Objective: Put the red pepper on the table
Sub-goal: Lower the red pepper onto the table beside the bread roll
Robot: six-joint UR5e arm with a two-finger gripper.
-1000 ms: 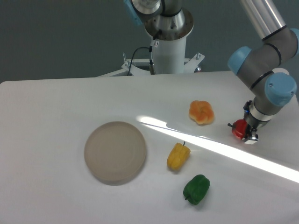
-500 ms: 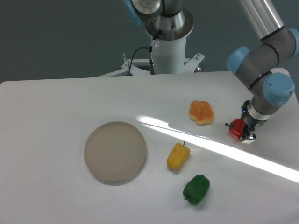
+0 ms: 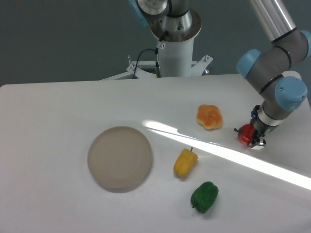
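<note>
Your hand [image 3: 252,137] grips the red pepper [image 3: 246,134] at the right of the worktop [image 3: 58,111], stem pointing left, right of the bread roll [image 3: 209,116].

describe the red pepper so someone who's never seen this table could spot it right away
Follow the arm down the right side of the white table to its gripper. The red pepper sits in the fingers, right of the bread roll. It is the only red thing; the other peppers are yellow and green.
</note>
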